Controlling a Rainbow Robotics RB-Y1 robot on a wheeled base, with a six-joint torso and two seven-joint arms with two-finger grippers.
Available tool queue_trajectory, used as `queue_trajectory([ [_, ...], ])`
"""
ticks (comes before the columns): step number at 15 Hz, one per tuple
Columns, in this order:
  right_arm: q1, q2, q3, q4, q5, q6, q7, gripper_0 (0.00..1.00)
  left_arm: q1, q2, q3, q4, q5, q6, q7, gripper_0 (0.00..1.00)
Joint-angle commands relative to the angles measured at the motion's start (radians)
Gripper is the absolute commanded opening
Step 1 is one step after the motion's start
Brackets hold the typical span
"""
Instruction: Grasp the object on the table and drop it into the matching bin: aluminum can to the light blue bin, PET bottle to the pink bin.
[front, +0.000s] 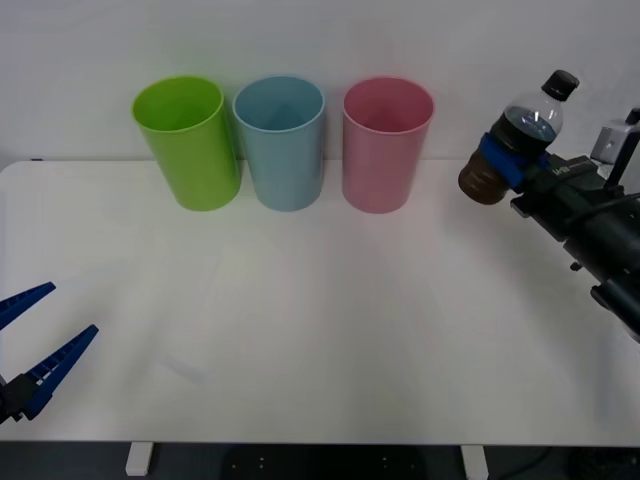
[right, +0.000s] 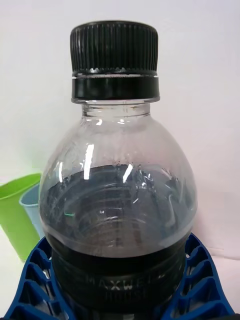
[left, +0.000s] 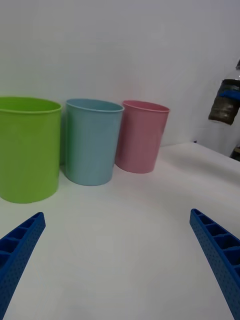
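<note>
My right gripper (front: 503, 152) is shut on the PET bottle (front: 520, 135), a small clear bottle of dark liquid with a black cap, held tilted in the air at the table's far right. Up close, the bottle (right: 117, 200) sits between the blue fingers (right: 30, 285). It hangs to the right of the pink bin (front: 385, 145), apart from it. The light blue bin (front: 281, 142) stands left of the pink one. My left gripper (front: 38, 330) rests open at the near left edge. From the left wrist I see the pink bin (left: 141, 136), light blue bin (left: 92, 141) and lifted bottle (left: 226, 100).
A lime green bin (front: 188, 142) stands left of the light blue one, so three bins line the back of the white table (front: 320, 330). A pale wall rises right behind them. The lime green bin (left: 26, 148) is nearest to the left wrist.
</note>
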Motion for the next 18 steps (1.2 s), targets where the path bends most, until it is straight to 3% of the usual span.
queue_trajectory([
  [1, -0.068, -0.045, 0.023, -0.005, 0.008, -0.008, -0.039, 0.00, 0.000, 0.000, 0.000, 0.000, 0.000, 0.000, 0.000, 1.00],
  [5, -0.207, -0.081, 0.073, 0.076, 0.016, -0.008, -0.057, 0.00, 0.000, 0.000, 0.000, 0.000, 0.000, 0.000, 0.000, 1.00],
  [9, -0.369, -0.078, 0.113, 0.213, 0.097, -0.010, -0.059, 0.00, 0.000, 0.000, 0.000, 0.000, 0.000, 0.000, 0.000, 1.00],
  [18, -0.631, 0.036, 0.124, 0.533, 0.229, 0.034, 0.007, 0.00, 0.000, 0.000, 0.000, 0.000, 0.000, 0.000, 0.000, 1.00],
])
